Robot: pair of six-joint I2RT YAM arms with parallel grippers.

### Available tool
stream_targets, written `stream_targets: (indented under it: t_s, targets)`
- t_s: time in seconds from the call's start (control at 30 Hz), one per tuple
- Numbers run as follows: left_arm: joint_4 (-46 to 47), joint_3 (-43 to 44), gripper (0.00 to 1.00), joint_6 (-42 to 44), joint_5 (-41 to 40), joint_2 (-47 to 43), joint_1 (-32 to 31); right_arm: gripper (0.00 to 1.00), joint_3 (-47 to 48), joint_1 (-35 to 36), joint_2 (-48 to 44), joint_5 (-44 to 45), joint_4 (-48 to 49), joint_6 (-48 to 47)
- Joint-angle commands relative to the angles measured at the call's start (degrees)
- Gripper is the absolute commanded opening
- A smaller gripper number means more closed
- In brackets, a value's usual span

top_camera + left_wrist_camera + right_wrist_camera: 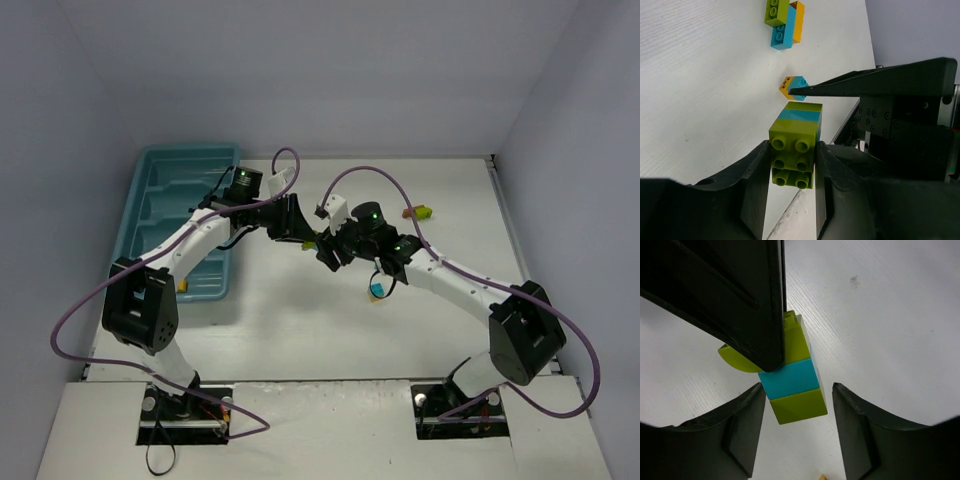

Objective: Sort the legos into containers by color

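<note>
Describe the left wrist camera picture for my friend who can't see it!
The left pincer squeezes a lime green and cyan brick stack between its dark fingers, with the white table behind. A long black finger from the other arm reaches across just beyond it. Farther off lie a small orange and cyan piece and a lime, cyan and orange cluster.

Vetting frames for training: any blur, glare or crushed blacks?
Top external: even soft light, no glare. Left wrist: lime-green and cyan plastic brick stack sharp; left gripper very dark, little detail. Right wrist: stack sharp; right gripper nearly featureless black; white table bright, grain visible.
</note>
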Motion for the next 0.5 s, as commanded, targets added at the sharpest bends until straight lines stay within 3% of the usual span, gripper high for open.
stream_targets:
  t_s: [0.0, 0.17, 0.47]
  targets:
    - [2.4, 2.9, 0.0, 1.8, 3.2, -1.3, -0.2, 0.54, 0.3, 0.4, -3.2, -2.0, 4.8, -1.0]
    - [2.2, 3.1, 0.0, 2.3, 3.2, -1.5, -0.2, 0.59, 1.5, 0.5, -2.9, -2.5, 5.1, -1.6]
    - [0.6, 3.8, 0.0, 3.1, 3.7, -1.1, -0.3, 0.42, 2.1, 1.3, -1.9, -2.5, 6.3, -2.2]
